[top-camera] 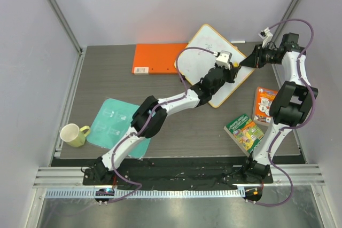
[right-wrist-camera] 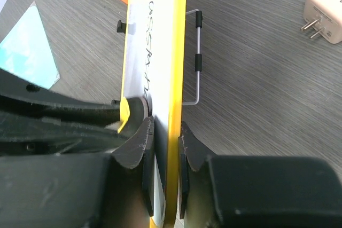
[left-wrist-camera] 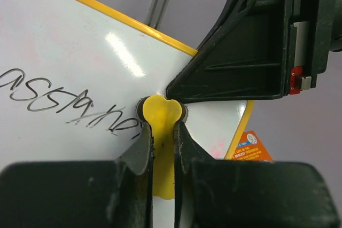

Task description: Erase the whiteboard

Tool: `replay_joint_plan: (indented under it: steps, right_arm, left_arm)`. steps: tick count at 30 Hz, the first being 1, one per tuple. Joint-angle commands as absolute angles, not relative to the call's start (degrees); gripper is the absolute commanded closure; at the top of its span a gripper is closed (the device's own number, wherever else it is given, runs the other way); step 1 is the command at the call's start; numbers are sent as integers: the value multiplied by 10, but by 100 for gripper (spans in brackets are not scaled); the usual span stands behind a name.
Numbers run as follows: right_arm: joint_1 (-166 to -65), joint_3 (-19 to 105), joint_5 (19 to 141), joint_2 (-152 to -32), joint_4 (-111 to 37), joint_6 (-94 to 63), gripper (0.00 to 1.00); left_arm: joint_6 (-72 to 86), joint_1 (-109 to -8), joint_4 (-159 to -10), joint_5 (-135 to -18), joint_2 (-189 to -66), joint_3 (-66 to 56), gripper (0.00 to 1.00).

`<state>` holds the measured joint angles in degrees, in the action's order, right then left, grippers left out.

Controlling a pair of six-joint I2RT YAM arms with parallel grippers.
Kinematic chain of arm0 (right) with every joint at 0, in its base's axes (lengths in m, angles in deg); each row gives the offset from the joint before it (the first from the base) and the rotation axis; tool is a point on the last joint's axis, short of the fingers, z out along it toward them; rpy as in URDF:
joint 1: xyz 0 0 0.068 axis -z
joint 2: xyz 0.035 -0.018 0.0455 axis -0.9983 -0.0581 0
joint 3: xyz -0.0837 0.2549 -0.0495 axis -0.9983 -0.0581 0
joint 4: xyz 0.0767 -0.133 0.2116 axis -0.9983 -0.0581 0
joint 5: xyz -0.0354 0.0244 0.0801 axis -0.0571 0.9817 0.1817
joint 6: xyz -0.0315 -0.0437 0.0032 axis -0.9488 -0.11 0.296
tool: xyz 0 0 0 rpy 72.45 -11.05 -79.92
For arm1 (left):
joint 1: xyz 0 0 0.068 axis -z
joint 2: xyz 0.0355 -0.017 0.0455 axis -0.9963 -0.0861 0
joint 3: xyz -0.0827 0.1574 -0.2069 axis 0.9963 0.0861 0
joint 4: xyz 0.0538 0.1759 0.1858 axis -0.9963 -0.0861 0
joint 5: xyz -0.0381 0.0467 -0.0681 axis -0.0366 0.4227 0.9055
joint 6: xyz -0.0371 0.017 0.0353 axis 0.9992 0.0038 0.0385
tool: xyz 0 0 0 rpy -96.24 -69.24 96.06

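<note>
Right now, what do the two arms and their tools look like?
Both arms, left arm and right arm, have white tubular links between bulky black joint housings, with a purple cable looped along each. The left tool and right tool are matte black, each with two scuffed, tapering fingers. A small red tab sits on the right tool's body.

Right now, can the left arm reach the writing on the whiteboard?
Probably yes. The left gripper, shut on a yellow tool, has its tip against the whiteboard, right beside the handwriting, with nothing between them. The right gripper clamps the board's edge off to the side.
</note>
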<state>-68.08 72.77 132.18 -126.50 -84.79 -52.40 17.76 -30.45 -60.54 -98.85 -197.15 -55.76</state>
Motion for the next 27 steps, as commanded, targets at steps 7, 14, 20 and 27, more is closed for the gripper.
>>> replay_joint_plan:
  steps: [7,14,20,27]
  right_arm:
    - [-703,737,1280,-1259,-906,-615,99]
    - [-702,741,1279,-1260,-910,-617,99]
    - [-702,742,1279,-1261,-912,-618,99]
    - [-702,744,1282,-1264,-911,-617,99]
  left_arm:
    - [162,-422,-672,-1077,-2002,-549,100]
    - [138,-431,-683,-1036,-2028,-595,100]
    - [129,-411,-676,-946,-2020,-603,100]
    - [99,-362,-681,-871,-2004,-602,100]
